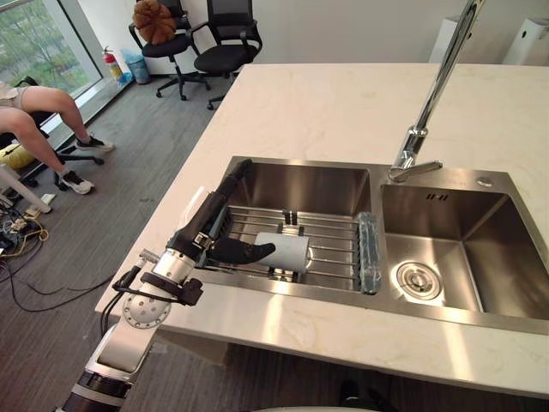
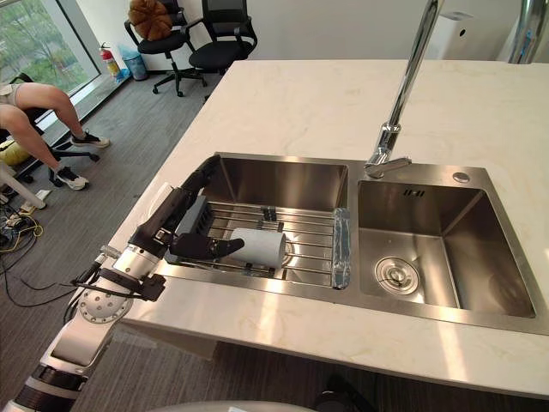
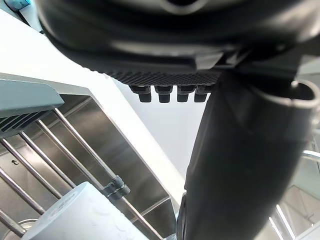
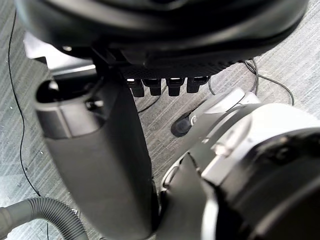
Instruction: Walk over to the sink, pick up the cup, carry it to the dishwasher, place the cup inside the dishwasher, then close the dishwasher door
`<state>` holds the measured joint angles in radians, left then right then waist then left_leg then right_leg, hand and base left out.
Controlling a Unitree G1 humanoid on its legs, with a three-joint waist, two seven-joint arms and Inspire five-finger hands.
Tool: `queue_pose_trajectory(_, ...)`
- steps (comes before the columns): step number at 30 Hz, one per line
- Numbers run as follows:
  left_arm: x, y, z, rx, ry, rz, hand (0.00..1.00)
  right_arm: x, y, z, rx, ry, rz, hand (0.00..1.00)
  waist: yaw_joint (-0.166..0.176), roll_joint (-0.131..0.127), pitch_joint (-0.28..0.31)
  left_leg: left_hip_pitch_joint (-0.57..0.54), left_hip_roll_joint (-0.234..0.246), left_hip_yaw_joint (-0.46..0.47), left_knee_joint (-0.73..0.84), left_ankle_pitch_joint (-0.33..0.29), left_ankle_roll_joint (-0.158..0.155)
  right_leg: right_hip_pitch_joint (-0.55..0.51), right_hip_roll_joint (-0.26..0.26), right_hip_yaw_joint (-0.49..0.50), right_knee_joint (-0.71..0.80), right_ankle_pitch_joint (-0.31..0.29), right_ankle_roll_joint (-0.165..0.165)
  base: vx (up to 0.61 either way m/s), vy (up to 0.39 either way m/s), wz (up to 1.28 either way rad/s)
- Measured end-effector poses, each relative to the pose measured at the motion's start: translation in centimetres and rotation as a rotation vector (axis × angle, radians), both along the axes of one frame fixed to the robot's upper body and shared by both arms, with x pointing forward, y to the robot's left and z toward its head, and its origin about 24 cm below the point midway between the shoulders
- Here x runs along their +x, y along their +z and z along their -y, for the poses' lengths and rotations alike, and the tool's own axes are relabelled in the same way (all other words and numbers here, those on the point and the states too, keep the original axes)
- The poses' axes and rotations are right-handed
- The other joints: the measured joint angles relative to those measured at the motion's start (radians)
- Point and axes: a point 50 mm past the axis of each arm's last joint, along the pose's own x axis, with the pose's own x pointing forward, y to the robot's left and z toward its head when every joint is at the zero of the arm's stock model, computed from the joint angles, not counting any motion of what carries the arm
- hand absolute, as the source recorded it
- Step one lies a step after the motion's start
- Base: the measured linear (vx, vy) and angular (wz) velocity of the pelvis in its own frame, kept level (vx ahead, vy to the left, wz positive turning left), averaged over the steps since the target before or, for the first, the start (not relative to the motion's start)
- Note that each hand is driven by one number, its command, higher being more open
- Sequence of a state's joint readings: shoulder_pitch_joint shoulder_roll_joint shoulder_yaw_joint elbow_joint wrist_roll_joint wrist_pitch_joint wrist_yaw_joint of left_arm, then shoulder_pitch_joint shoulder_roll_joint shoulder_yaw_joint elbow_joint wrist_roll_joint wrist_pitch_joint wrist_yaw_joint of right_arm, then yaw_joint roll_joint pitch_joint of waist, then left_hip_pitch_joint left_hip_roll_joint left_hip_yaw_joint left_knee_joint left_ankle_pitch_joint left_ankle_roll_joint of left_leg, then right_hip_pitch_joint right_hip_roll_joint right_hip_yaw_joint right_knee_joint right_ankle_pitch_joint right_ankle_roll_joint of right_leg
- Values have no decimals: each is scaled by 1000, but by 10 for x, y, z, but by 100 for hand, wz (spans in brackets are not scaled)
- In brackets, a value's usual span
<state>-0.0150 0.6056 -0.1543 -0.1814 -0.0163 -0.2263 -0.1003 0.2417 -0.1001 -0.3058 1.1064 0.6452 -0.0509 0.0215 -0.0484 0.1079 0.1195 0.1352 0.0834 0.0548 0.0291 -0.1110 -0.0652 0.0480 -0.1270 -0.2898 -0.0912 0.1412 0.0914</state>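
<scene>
Sink [image 1: 326, 187] holds cup [image 1: 290, 251] against open left hand [image 1: 206, 230].

This is an office pantry. A pale stone bench [image 1: 326, 112] carries a steel double sink [image 1: 300, 184] with a tall tap [image 1: 437, 86], and a wire rack [image 1: 334, 236] lies across the left basin; these make up the kitchen part. Grey office carpet [image 1: 129, 172] lies around the bench, and black swivel chairs [image 1: 227, 43] stand beyond its far corner. A large window [image 1: 26, 39] runs along the left wall, with a red fire extinguisher [image 1: 110, 64] on the floor at its end. A person [image 1: 47, 107] sits by the window, legs out on the carpet.
</scene>
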Motion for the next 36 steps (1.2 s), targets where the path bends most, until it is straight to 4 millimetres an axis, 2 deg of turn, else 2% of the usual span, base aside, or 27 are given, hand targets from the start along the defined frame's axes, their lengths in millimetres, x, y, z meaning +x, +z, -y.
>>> queue_pose_trajectory(8,6,10,0,161,-50,32,100,1,1,2,3,1,17,100,-18,11,7,1,-2,-2,-6,3,0,-2,-2,-2,0,0,0,-1,0,1)
queue_pose_trajectory(12,9,12,3,180,-60,40,100,0,1,2,2,-21,27,100,-23,14,11,5,0,12,-12,3,-1,-7,0,11,0,1,0,-31,1,-9)
queue_pose_trajectory(15,12,7,5,197,-63,18,100,-1,1,2,-1,-32,35,100,-28,17,14,7,0,22,-15,2,-1,-13,3,21,0,1,0,-15,4,-10)
queue_pose_trajectory(17,16,-3,0,219,-37,-26,100,0,2,3,-10,-31,48,100,-46,21,22,8,1,29,-18,2,-2,-18,5,27,0,1,-1,-9,3,-8)
queue_pose_trajectory(20,19,-12,-6,230,-12,-71,100,0,2,4,-8,-36,57,100,-54,24,28,9,1,41,-22,0,-4,-30,7,42,0,2,0,-5,6,-15)
queue_pose_trajectory(25,24,-15,-7,294,-1,-77,100,-2,2,2,6,-58,69,100,-58,24,29,9,1,46,-22,-1,-6,-31,7,46,0,3,0,-4,0,-2)
queue_pose_trajectory(31,27,-28,-5,414,-46,-144,100,0,2,2,12,-60,80,100,-64,24,45,17,3,69,-19,-5,-10,-34,12,68,0,7,-2,-44,-7,-10)
queue_pose_trajectory(36,33,-24,-6,480,-101,-178,100,-2,3,4,14,-62,77,100,-74,30,49,24,8,81,-20,-8,-12,-34,18,78,0,7,-2,-27,-14,-7)
